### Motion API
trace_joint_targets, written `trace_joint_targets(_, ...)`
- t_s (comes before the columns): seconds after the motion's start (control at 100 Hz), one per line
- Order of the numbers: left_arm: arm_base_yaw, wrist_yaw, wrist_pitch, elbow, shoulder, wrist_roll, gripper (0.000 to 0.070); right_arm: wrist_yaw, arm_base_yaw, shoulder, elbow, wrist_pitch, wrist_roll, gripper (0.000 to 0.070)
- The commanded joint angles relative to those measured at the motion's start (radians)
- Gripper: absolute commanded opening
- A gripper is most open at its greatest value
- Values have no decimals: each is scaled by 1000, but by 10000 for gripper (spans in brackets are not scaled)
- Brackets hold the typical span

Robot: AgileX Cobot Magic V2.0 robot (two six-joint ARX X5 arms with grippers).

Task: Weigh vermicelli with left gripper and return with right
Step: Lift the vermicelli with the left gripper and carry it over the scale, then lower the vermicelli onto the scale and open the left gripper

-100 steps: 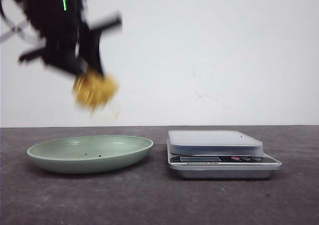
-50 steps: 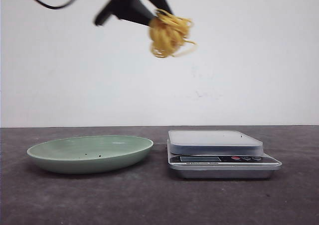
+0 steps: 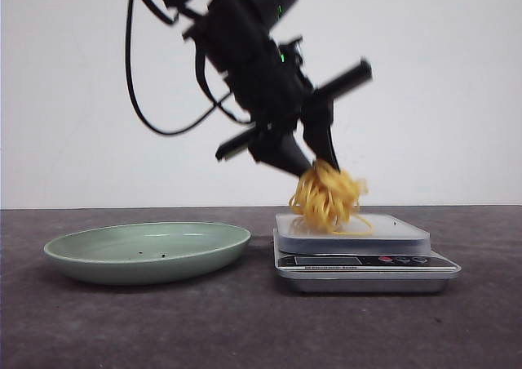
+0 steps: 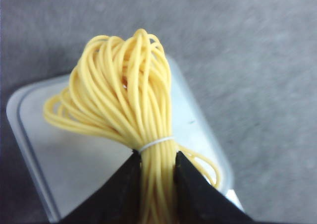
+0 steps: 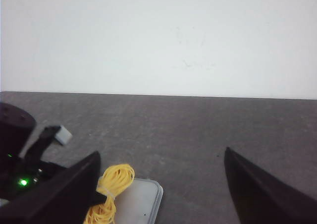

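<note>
Yellow vermicelli (image 3: 328, 199) nipped tight in the left gripper (image 3: 314, 163), hanging just under the fingertips and touching down on the scale (image 3: 359, 251).

Thin, springy noodle loops, tied near the top with a small white band (seen best from the left wrist), so probably grabbed right there to keep the bunch together. Black pointy fingers (image 4: 124, 189) squeezed on both sides of the tied part. Smooth, flat, pale tray directly below the tool, most likely the reason for the steep downward tilt: to drop the bunch in the middle. Round, shiny green plate (image 3: 147, 252) off to the side, well apart from the tool. Right gripper (image 5: 163, 184) spread wide with nothing inside, waiting well away from the scale, probably for the trip back.
</note>
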Motion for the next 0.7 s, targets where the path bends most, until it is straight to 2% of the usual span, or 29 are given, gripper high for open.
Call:
trace_joint_targets(0.0, -9, -11, 23, 27, 25, 8, 6, 0, 0, 4, 19, 3, -11, 503)
trace_joint_targets(0.16, -9, -13, 26, 27, 29, 23, 24, 0, 0, 4, 19, -5, -16, 503)
trace_joint_targets(0.2, -9, -13, 27, 27, 29, 25, 83, 0, 0, 4, 19, -5, -16, 503)
trace_joint_targets(0.29, -9, -10, 25, 27, 29, 25, 299, 0, 0, 4, 19, -5, -20, 503)
trace_joint_targets(0.35, -10, 5, 26, 27, 29, 26, 351, 0, 0, 4, 19, -5, -24, 503)
trace_joint_targets(0.54, -15, 25, 12, 51, 13, 35, 356, 0, 0, 4, 19, -5, -31, 503)
trace_joint_targets(0.69, -10, 14, -71, 119, -68, 63, 364, 0, 0, 4, 19, -5, -37, 503)
